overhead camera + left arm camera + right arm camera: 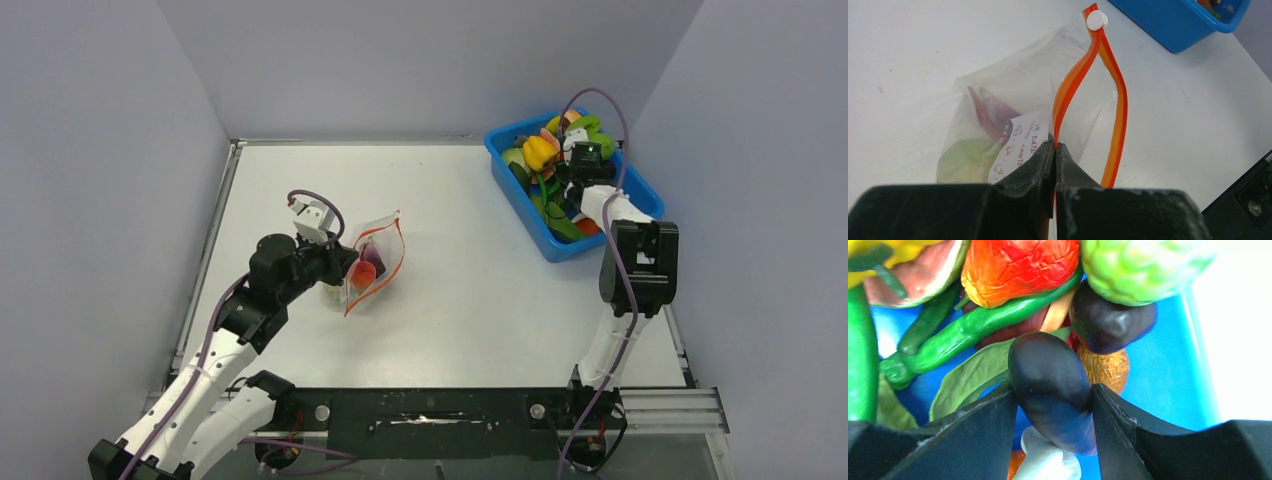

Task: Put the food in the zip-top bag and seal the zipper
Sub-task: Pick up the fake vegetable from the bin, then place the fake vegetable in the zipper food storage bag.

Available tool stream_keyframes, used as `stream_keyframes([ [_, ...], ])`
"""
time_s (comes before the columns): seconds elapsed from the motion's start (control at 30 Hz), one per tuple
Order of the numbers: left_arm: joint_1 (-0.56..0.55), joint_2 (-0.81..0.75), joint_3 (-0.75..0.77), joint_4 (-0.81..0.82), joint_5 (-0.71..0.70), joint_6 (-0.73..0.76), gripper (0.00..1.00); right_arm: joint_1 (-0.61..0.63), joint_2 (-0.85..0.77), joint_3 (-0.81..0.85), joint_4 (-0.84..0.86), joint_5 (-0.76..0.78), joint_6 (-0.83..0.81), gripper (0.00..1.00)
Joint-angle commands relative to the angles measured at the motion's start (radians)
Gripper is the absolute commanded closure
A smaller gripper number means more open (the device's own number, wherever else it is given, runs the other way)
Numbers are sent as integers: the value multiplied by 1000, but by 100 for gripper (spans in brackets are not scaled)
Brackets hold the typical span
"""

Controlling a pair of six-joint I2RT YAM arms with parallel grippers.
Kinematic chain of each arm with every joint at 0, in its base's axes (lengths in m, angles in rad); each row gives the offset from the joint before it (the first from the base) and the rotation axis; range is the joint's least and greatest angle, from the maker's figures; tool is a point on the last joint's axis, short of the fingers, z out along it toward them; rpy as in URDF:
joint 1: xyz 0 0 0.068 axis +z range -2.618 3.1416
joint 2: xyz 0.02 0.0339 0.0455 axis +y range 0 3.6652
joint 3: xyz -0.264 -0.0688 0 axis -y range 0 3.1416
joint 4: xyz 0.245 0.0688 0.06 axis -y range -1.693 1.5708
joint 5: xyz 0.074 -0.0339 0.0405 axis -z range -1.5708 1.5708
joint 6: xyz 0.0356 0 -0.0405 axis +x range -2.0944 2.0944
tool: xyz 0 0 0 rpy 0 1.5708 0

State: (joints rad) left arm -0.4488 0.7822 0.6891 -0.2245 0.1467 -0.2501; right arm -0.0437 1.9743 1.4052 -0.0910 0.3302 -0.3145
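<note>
White table (480, 300), enclosed on three sides by pale grey-lilac walls (430, 60), carries the clear zip-top bag (372, 262) left of centre, its mouth open and toy food (968, 160) inside. The left gripper (1054, 148) is pressed together on the bag's orange zipper (1073, 85) near the middle of one side. In the blue tub (545, 235) at the far right, the right gripper (1053, 390) pinches a dark purple eggplant (1048, 370) between both fingers
</note>
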Motion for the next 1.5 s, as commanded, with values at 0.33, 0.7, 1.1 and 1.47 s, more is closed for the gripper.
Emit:
stream_keyframes([
  [0.33,7,-11,1,53,16,13,100,100,-394,-192,82,1,138,64],
  [0.7,7,-14,0,55,21,9,100,161,-578,-267,173,103,66,66],
  [1.1,8,-8,0,54,21,8,100,273,-780,-299,126,-4,144,65],
  [1.47,12,-5,9,84,61,-38,100,308,-1019,-450,202,-471,339,64],
])
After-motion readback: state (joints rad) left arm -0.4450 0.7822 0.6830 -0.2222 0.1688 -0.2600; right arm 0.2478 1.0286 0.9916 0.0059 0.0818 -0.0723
